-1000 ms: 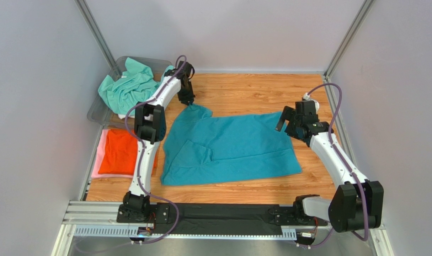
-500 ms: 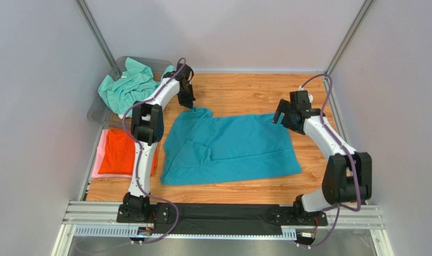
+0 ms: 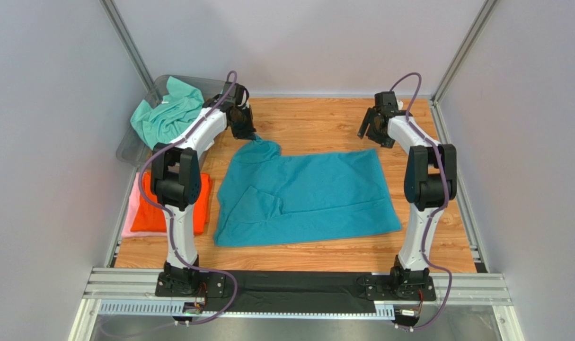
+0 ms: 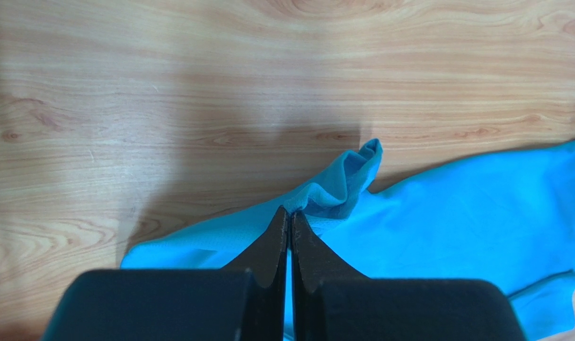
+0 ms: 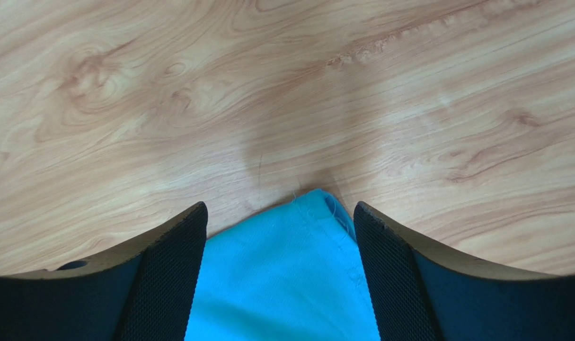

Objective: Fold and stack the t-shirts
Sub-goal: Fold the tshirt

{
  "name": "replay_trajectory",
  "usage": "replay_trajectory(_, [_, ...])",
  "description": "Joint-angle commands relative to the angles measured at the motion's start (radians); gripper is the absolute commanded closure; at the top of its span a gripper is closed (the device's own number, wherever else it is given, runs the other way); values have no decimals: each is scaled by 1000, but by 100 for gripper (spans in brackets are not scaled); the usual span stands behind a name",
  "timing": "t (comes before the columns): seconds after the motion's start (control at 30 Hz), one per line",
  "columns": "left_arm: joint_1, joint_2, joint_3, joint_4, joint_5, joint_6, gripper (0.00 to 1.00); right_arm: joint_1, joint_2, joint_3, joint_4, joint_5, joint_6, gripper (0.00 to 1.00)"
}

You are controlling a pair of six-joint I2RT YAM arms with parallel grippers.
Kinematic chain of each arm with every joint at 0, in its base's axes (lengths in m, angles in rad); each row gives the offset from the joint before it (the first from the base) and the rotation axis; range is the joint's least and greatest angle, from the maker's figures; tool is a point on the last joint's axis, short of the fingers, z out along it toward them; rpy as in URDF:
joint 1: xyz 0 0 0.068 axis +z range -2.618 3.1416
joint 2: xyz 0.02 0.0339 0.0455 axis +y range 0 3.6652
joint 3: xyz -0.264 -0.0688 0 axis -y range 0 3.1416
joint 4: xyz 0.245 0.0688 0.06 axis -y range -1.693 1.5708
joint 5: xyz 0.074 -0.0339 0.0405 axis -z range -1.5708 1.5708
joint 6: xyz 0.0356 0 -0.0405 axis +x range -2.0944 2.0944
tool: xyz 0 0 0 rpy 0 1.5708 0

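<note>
Two t-shirts are stacked near left; the teal t-shirt is partly folded at centre, its far-left corner clenched by the left end effector, its far-right corner straddled by the released right end effector

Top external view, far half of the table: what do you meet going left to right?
The bin holding the mint-green t-shirt → left tool, shut on a far corner of the teal t-shirt → right tool, open around its other far corner.
</note>
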Motion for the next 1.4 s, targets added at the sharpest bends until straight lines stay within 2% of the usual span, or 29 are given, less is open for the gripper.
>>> replay_trajectory(0.0, [-4, -52, -56, 68, 33, -5, 100, -3, 57, 78, -30, 44, -35, 24])
replay_trajectory(0.07, [-4, -62, -88, 80, 39, -11, 100, -8, 82, 90, -42, 43, -34, 25])
replay_trajectory(0.2, [-4, -85, -126, 114, 37, -27, 100, -8, 106, 79, -60, 8, -21, 41])
replay_trajectory(0.4, [-4, -112, -159, 145, 77, -33, 100, -8, 99, 42, -54, 27, -14, 54])
replay_trajectory(0.43, [-4, -120, -166, 153, 77, -35, 100, -8, 100, 39, -53, 26, -15, 58])
replay_trajectory(0.5, [-4, -140, -192, 166, 82, -36, 100, -6, 99, 39, -51, 21, -18, 74])
replay_trajectory(0.6, [-5, -164, -215, 169, 73, -36, 100, -8, 94, 33, -53, 20, -21, 90])
replay_trajectory(0.73, [-5, -189, -243, 171, 82, -39, 100, -6, 59, 6, -39, 9, -26, 100])
replay_trajectory(0.9, [-19, -264, -303, 179, 70, -45, 100, -6, -49, -72, 6, 3, -35, 100])
replay_trajectory(1.37, [-39, -624, -668, 232, 47, -91, 100, -2, -397, -402, 64, -28, -21, 100])
